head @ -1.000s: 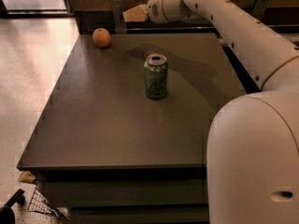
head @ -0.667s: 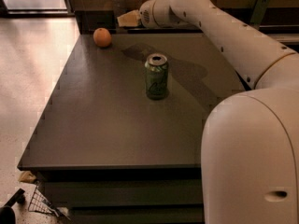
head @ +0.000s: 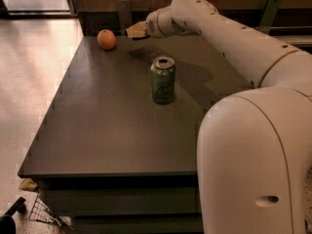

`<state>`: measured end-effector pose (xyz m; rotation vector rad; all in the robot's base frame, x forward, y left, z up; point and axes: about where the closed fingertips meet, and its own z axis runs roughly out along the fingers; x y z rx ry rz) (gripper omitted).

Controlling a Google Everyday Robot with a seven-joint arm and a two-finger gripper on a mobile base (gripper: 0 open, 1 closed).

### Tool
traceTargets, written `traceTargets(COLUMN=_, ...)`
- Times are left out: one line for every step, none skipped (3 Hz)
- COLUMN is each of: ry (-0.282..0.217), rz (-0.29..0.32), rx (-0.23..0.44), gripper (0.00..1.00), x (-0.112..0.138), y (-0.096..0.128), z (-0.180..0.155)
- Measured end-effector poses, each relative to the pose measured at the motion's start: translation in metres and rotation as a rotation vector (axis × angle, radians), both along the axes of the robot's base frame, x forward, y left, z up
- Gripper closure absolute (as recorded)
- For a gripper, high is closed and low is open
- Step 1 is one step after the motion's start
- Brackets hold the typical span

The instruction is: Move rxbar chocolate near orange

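Note:
The orange (head: 106, 39) sits on the far left corner of the dark table (head: 102, 126). My gripper (head: 137, 30) is at the end of the white arm (head: 219, 28), low over the table's far edge, a short way to the right of the orange and not touching it. A pale tan object, most likely the rxbar chocolate wrapper, shows between my gripper's fingers.
A green soda can (head: 163, 80) stands upright mid-table, in front of the gripper and under the arm's reach. My white body (head: 253, 165) fills the right foreground. A wire object (head: 44, 211) lies on the floor at the table's front left corner.
My gripper has moved left and down along the table's far edge, closer to the orange. The orange and the can have not moved.

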<state>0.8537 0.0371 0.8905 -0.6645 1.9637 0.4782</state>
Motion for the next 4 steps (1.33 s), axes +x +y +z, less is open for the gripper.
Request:
traceTargets(ry=0.009, rz=-0.005, rx=-0.005, gripper=0.87, x=0.0002, y=-0.0004, z=-0.0048)
traceTargets(ry=0.012, rz=-0.001, rx=-0.005, gripper=0.62, x=0.0002, y=0.0022, z=-0.0070)
traceTargets(ry=0.015, rz=0.002, rx=-0.006, gripper=0.39, x=0.0001, y=0.0047, z=-0.0091)
traceTargets(ry=0.017, rz=0.005, rx=-0.006, gripper=0.16, x=0.0001, y=0.0072, z=-0.0112)
